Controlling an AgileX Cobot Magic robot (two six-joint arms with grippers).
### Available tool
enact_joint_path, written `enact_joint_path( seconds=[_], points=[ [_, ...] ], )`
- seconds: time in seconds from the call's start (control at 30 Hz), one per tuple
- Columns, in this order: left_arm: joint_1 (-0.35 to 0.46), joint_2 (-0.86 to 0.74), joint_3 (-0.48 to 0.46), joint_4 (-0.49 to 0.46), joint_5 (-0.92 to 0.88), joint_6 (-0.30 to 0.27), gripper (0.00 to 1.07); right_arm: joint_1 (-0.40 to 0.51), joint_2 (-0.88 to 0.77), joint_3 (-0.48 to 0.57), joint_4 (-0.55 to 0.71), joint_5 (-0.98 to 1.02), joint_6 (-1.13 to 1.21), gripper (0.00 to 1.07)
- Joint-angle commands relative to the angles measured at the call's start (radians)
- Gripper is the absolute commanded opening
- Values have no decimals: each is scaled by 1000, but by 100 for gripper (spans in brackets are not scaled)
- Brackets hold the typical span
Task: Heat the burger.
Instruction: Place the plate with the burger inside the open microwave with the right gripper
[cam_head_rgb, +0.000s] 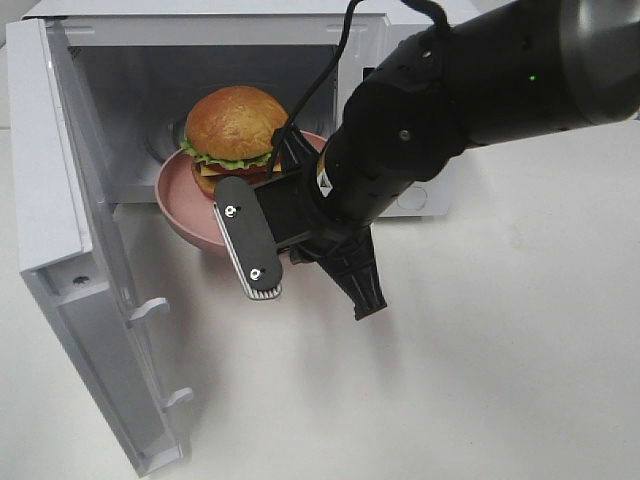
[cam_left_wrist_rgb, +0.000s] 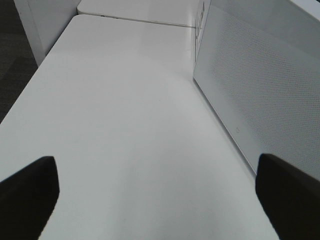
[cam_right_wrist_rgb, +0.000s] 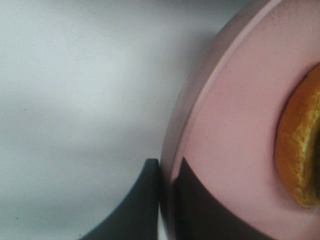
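The burger (cam_head_rgb: 235, 125), with a glossy golden bun, green lettuce and yellow cheese, sits on a round pink plate (cam_head_rgb: 185, 205) at the mouth of the open microwave (cam_head_rgb: 130, 70). The plate is partly inside the cavity and partly over the sill. My right gripper (cam_head_rgb: 262, 225) is shut on the plate's near right rim. The right wrist view shows its two dark fingers (cam_right_wrist_rgb: 142, 210) on either side of the plate's rim (cam_right_wrist_rgb: 200, 95), with the bun's edge (cam_right_wrist_rgb: 300, 150) beside them. My left gripper (cam_left_wrist_rgb: 157, 200) is open and empty over bare table, out of the exterior view.
The microwave door (cam_head_rgb: 60, 200) stands swung open to the left, reaching toward the table's front. The white table (cam_head_rgb: 500, 350) spreads right of and in front of the microwave. In the left wrist view the microwave's perforated white side (cam_left_wrist_rgb: 260, 90) stands beside the table (cam_left_wrist_rgb: 115, 115).
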Motion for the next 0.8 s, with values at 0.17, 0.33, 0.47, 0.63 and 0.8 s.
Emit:
enact_joint_path(
  seconds=[0.17,0.33,0.47,0.63,0.8],
  points=[
    [-1,-15,2,-2,-10,-1,100,-4,64,-113,-44,-15,27,0],
    [-1,-15,2,-2,-10,-1,100,-4,103,-176,-57,-2,46,0],
    [-1,-15,2,-2,-10,-1,100,-4,146,-235,-77,0,73,0],
    [-1,-15,2,-2,-10,-1,100,-11,180,-292,-78,18,75,0],
    [-1,-15,2,-2,-10,-1,100,-22,229,-377,-82,69,90,0]
  ],
)
